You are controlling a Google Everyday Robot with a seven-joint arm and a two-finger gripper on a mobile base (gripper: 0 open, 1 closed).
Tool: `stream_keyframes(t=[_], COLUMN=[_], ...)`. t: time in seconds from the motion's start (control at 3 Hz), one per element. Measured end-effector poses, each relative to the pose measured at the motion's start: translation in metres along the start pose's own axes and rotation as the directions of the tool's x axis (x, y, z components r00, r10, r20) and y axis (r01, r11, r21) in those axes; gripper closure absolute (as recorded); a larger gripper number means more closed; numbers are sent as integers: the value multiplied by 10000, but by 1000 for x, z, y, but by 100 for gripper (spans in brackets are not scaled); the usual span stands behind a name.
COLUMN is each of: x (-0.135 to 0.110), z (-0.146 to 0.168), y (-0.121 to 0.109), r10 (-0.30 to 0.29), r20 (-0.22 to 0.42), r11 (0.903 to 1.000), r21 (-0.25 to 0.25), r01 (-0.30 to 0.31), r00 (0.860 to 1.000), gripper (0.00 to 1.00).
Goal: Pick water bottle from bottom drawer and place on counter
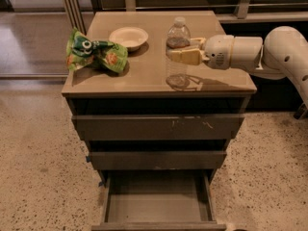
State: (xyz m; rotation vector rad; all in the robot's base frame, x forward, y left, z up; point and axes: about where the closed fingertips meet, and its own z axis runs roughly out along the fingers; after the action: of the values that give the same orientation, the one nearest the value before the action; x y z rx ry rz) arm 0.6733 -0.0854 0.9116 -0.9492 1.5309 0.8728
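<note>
The water bottle (177, 71), clear with a white cap, stands upright on the tan counter (144, 73) toward its right front. My gripper (180, 52) reaches in from the right at the bottle's mid-height. Its yellowish fingers (186, 57) are closed around the bottle's body. The bottom drawer (156, 203) is pulled out below and shows a bare grey floor.
A green snack bag (96, 56) lies on the counter's left side, and a white bowl (128, 36) sits behind it. The two upper drawers (159, 127) stick out slightly. My white arm (269, 52) spans the counter's right edge. Speckled floor surrounds the cabinet.
</note>
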Motion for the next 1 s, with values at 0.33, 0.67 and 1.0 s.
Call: stream_keyframes(t=[0.33,0.67,1.0], x=[0,0,0], z=[0,0,0], y=[0,0,0], r10=[5,5,5], r20=[1,1,1], r11=[10000,10000,10000], r21=[1,0,0], r01=[-5,-5,-5], r00=[10000,10000,10000], gripper=[83,60,36])
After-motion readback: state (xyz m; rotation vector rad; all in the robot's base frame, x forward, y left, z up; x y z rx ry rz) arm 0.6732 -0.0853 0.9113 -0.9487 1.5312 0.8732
